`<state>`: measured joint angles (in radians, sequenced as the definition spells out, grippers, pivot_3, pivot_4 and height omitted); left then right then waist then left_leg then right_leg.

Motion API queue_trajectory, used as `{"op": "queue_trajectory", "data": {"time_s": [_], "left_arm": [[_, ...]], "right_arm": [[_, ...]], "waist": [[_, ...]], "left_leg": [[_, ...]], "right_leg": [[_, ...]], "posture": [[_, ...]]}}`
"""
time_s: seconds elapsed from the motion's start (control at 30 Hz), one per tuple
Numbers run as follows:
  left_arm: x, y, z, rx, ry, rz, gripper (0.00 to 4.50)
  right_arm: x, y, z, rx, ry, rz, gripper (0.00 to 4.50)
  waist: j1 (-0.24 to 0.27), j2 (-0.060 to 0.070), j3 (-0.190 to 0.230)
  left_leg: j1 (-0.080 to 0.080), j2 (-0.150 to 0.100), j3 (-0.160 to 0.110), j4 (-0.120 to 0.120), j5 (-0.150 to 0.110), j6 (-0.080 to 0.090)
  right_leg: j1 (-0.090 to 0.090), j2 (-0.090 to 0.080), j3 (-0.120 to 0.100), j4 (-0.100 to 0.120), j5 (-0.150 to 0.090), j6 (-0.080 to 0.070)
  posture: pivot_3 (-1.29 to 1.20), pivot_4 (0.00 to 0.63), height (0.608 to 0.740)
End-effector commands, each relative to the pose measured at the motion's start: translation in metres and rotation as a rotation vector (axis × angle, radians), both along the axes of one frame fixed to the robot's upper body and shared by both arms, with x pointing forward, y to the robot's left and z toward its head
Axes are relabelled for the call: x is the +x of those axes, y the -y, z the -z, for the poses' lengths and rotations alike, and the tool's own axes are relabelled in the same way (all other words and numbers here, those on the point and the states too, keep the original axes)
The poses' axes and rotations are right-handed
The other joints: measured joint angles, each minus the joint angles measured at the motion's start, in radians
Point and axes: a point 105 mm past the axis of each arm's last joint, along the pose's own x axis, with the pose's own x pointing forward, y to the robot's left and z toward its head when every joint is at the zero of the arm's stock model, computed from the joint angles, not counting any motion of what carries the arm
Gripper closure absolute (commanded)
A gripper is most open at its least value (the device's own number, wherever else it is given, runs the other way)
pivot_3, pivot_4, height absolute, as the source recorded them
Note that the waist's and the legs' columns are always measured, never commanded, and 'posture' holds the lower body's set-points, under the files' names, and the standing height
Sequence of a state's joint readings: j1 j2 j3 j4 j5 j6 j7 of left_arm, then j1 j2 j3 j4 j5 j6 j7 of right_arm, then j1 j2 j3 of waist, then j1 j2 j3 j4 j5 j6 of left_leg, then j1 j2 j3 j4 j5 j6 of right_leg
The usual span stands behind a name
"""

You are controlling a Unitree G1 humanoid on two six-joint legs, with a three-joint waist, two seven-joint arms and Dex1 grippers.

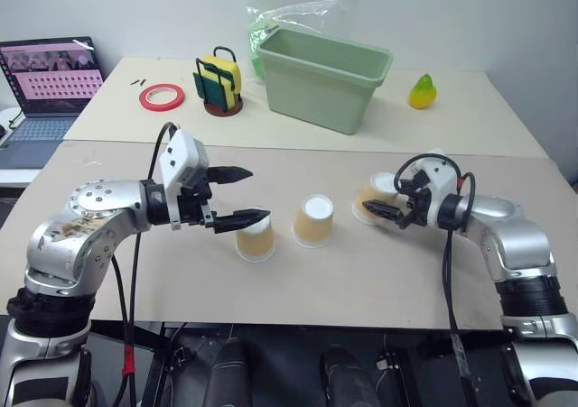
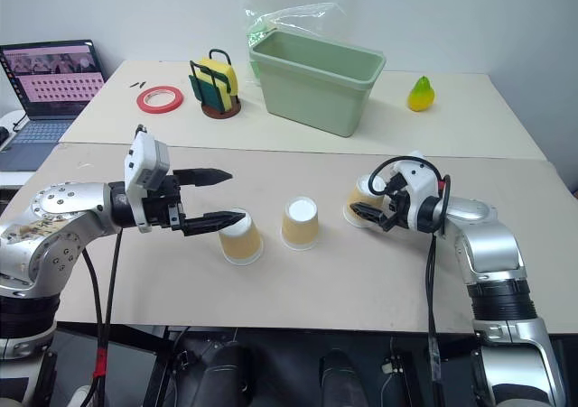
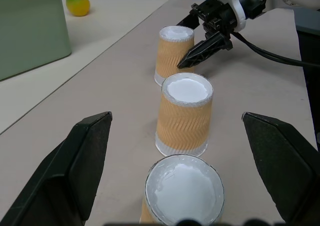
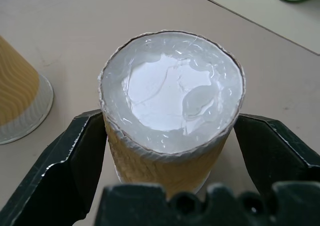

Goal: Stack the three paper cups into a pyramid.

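You are at the pick-up of the top cup, as I read it. Three paper cups stand upside down in a row on the front table (image 1: 135, 272), all still on the surface and none stacked: the left cup (image 1: 256, 237), the middle cup (image 1: 314, 219) and the right cup (image 1: 377, 199). The left and middle cups stand near each other but apart; the right one stands a little farther off.

Your right gripper (image 4: 170, 136) has its fingers spread wide on either side of the right cup, which sits between them just below its white base. The wrist view shows the fingers close against the ribbed wall, but you cannot tell from it whether they touch. Nothing is gripped yet.

Your left gripper (image 1: 246, 195) hangs wide open and empty above the left cup, one finger just over its base.

The next move calls for closing gently on the right cup, since paper crushes easily, then lifting it straight up. The two base cups probably need to sit closer together before the third can bridge them.

The table is pale beige and smooth. Behind it, a second table carries a green tub (image 1: 322, 75), a red tape roll (image 1: 162, 97), a sponge holder (image 1: 220, 87) and a toy pear (image 1: 422, 92). A laptop (image 1: 50, 87) sits open to the far left, against a white wall.
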<state>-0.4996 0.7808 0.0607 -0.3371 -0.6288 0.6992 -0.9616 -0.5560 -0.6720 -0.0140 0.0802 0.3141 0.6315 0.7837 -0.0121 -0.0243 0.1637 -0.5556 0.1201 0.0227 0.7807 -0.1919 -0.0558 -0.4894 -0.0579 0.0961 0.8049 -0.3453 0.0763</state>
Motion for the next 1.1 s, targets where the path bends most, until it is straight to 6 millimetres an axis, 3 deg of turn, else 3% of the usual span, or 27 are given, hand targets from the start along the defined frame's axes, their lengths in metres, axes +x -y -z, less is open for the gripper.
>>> {"op": "queue_trajectory", "data": {"time_s": [0.03,0.17,0.37,0.43,0.7,0.77,0.87,1.1], "left_arm": [[-0.003,-0.001,-0.009,-0.001,0.045,0.001,0.06],[-0.002,-0.013,-0.009,-0.005,0.031,-0.039,0.06],[0.01,-0.084,-0.012,-0.042,0.052,-0.346,0.06],[0.008,-0.093,-0.007,-0.048,0.046,-0.396,0.06],[-0.014,-0.065,0.053,0.047,-0.071,-0.293,0.06],[-0.015,-0.049,0.063,0.044,-0.095,-0.234,0.06],[-0.013,-0.031,0.067,0.027,-0.102,-0.176,0.06],[-0.006,-0.02,0.065,0.019,-0.096,-0.132,0.06]], "right_arm": [[0.002,-0.002,-0.021,-0.01,0.084,-0.008,0.0],[0.0,-0.002,-0.023,-0.01,0.091,-0.015,0.0],[0.0,0.0,-0.02,-0.021,0.083,-0.019,0.0],[0.0,-0.001,-0.019,-0.02,0.082,-0.021,0.0],[0.003,-0.005,-0.021,-0.014,0.084,-0.033,0.0],[0.003,-0.005,-0.023,-0.014,0.091,-0.032,0.0],[0.002,-0.005,-0.026,-0.013,0.101,-0.025,0.0],[-0.005,-0.001,-0.025,-0.016,0.106,-0.008,0.0]], "waist": [[0.0,0.0,0.0],[0.0,0.0,0.0],[-0.006,0.0,0.0],[-0.005,0.0,0.0],[0.009,0.0,0.0],[0.01,0.0,0.0],[0.013,0.0,0.0],[0.011,0.0,0.0]], "left_leg": [[0.0,0.0,0.0,0.0,0.0,0.0],[0.0,0.0,0.0,0.0,0.0,0.0],[0.0,0.0,0.0,-0.001,0.0,0.0],[0.0,0.0,0.0,-0.001,0.0,0.0],[0.0,0.0,0.001,0.0,0.0,0.0],[0.0,0.0,0.001,0.0,0.0,0.0],[0.0,0.0,0.001,0.0,0.0,0.0],[-0.001,0.0,0.001,0.0,0.0,0.0]], "right_leg": [[0.0,0.0,0.0,0.0,0.0,0.0],[0.0,0.0,0.0,0.0,0.0,0.0],[-0.001,0.0,0.0,0.001,0.0,0.0],[-0.001,0.0,0.0,0.001,0.0,0.0],[-0.001,0.0,0.0,0.001,0.0,-0.001],[-0.001,0.0,0.0,0.001,0.0,-0.001],[-0.001,0.0,0.0,0.001,0.0,-0.001],[-0.001,0.0,0.0,0.001,0.0,-0.001]], "posture": [[0.0,0.15,0.656],[0.0,0.15,0.656],[0.0,0.15,0.656],[0.0,0.15,0.656],[0.0,0.15,0.656],[0.0,0.15,0.656],[0.0,0.15,0.656],[0.0,0.15,0.656]]}}
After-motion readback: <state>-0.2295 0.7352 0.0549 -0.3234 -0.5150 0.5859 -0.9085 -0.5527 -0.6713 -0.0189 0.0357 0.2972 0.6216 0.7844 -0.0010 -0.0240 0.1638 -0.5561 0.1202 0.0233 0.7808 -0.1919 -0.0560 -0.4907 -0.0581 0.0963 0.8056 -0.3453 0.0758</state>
